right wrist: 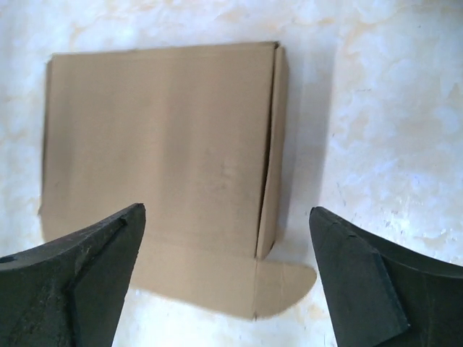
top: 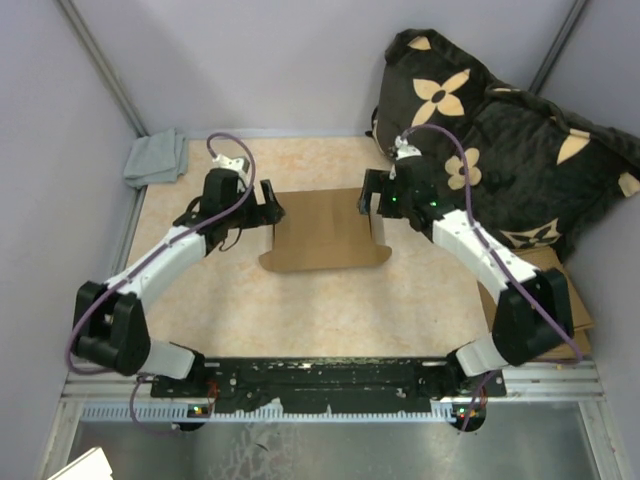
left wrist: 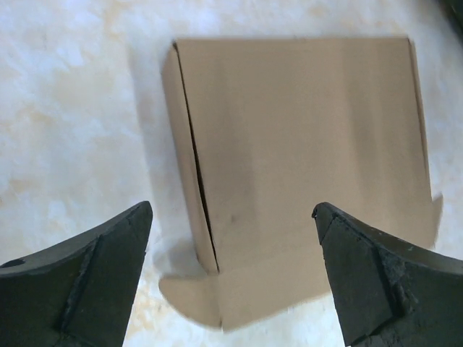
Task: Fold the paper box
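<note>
The paper box [top: 325,230] lies as a shallow brown cardboard shape in the middle of the table, lid down, with a flat front flap and rounded ear tabs sticking out toward the arms. My left gripper [top: 272,210] hovers at its left side, jaws wide apart and empty. In the left wrist view the box [left wrist: 304,159] shows its left side wall and a rounded tab below it, with the gripper [left wrist: 231,217] above them. My right gripper [top: 372,205] hangs over the right side, also open; its wrist view shows the box [right wrist: 159,144] and the gripper [right wrist: 226,213].
A dark cushion with tan flowers [top: 490,130] fills the back right corner. A grey cloth [top: 157,158] lies at the back left. Flat brown cardboard pieces [top: 560,300] rest at the right edge under the right arm. Grey walls close off the back and both sides.
</note>
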